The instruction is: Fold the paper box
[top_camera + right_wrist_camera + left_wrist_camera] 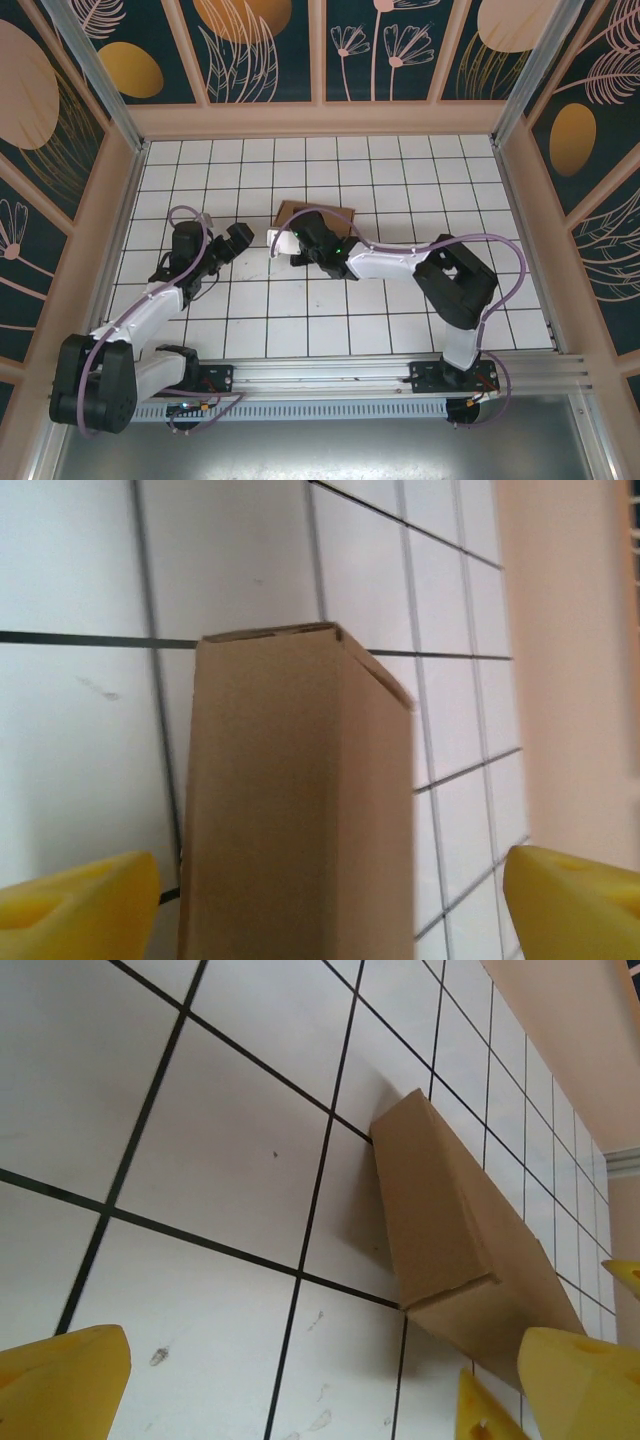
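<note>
Brown cardboard paper box (300, 800) sits on white tiled worktop (400, 320), right hand (330, 880) wide around it, still opening; left hand (320, 1360) wide too.

One paper box (450, 1230), one left end effector (320, 1385), one right end effector (330, 885)

The top external camera is looking down from high above the paper box (338, 213), well apart, while both wrist cameras are facing that box closely, all three sharing it and the tiled table (400, 320) beside it.
</note>
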You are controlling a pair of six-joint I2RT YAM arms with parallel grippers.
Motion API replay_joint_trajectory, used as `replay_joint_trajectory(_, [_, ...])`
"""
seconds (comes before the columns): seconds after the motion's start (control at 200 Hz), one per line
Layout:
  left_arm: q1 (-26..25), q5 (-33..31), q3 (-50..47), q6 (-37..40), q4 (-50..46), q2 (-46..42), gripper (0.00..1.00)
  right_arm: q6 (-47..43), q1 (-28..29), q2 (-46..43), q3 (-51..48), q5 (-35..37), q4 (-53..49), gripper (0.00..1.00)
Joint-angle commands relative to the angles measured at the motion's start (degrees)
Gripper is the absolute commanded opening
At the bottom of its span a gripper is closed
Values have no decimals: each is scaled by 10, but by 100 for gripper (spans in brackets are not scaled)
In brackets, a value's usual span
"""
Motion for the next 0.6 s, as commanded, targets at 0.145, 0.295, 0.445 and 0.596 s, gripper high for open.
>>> replay_joint_trajectory(0.145, [3,-138,-6,135,89,-98,98,204,-75,-142,-41,-289,-25,99])
replay_joint_trajectory(0.295, [3,-193,-19,237,165,-85,99,318,-157,-247,-144,-321,69,99])
replay_joint_trajectory(0.445, [3,-248,-41,363,251,-56,98,433,-270,-348,-267,-261,156,99])
replay_joint_trajectory(0.596, [4,-296,-58,464,333,-8,99,486,-395,-412,-362,-208,208,99])
